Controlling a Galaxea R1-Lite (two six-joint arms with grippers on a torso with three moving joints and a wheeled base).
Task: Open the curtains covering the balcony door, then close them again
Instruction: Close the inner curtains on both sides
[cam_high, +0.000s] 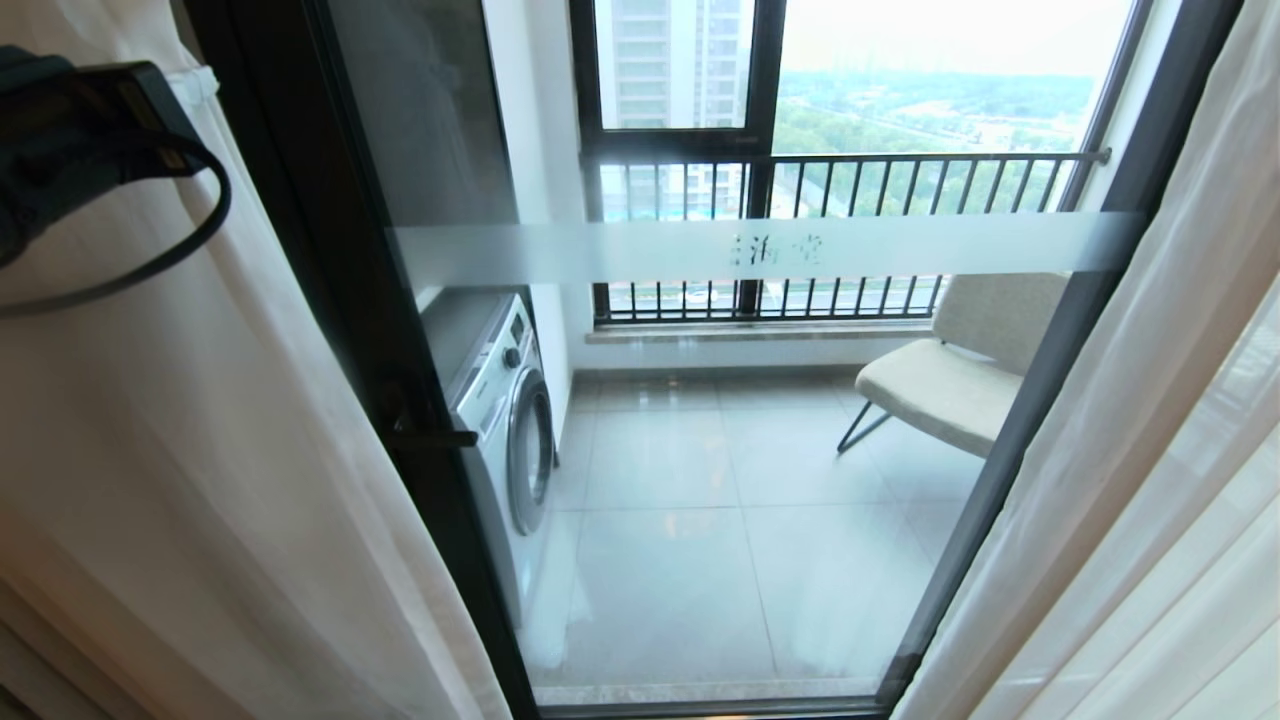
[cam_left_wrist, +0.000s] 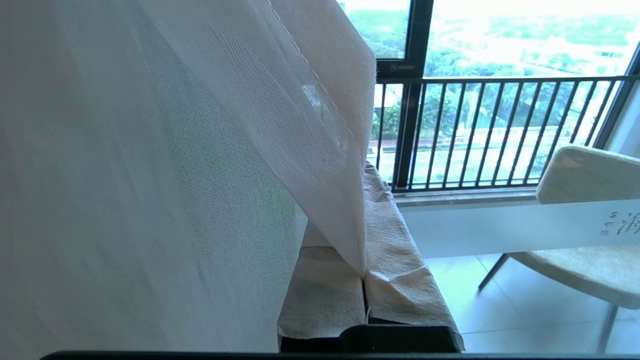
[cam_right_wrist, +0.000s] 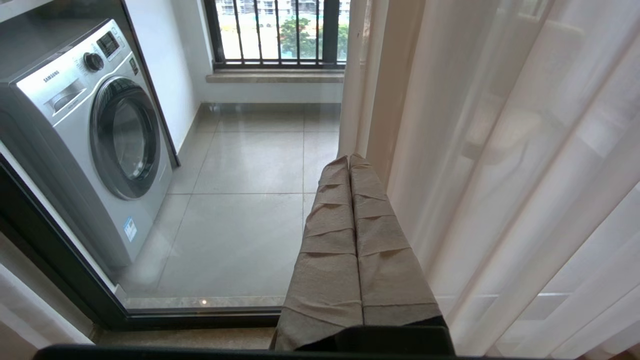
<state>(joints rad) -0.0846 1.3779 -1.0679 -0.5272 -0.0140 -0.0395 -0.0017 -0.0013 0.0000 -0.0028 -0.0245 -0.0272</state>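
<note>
The white sheer curtains hang parted: one panel (cam_high: 200, 450) at the left, the other (cam_high: 1150, 480) at the right. Between them the balcony door (cam_high: 330, 250) shows its black frame, frosted band (cam_high: 760, 248) and small handle (cam_high: 430, 437). My left arm's wrist (cam_high: 70, 140) is up at the left panel. My left gripper (cam_left_wrist: 364, 210) is shut, with the edge of the sheer curtain (cam_left_wrist: 280, 125) pinched between its cloth-covered fingers (cam_left_wrist: 400, 260). My right gripper (cam_right_wrist: 349, 162) is shut on nothing, low in front of the glass next to the right curtain (cam_right_wrist: 500, 175).
Behind the glass stand a washing machine (cam_high: 505, 420) at the left and a beige chair (cam_high: 950, 380) at the right on a tiled floor. A farther black-framed window with a barred railing (cam_high: 850, 160) closes the balcony.
</note>
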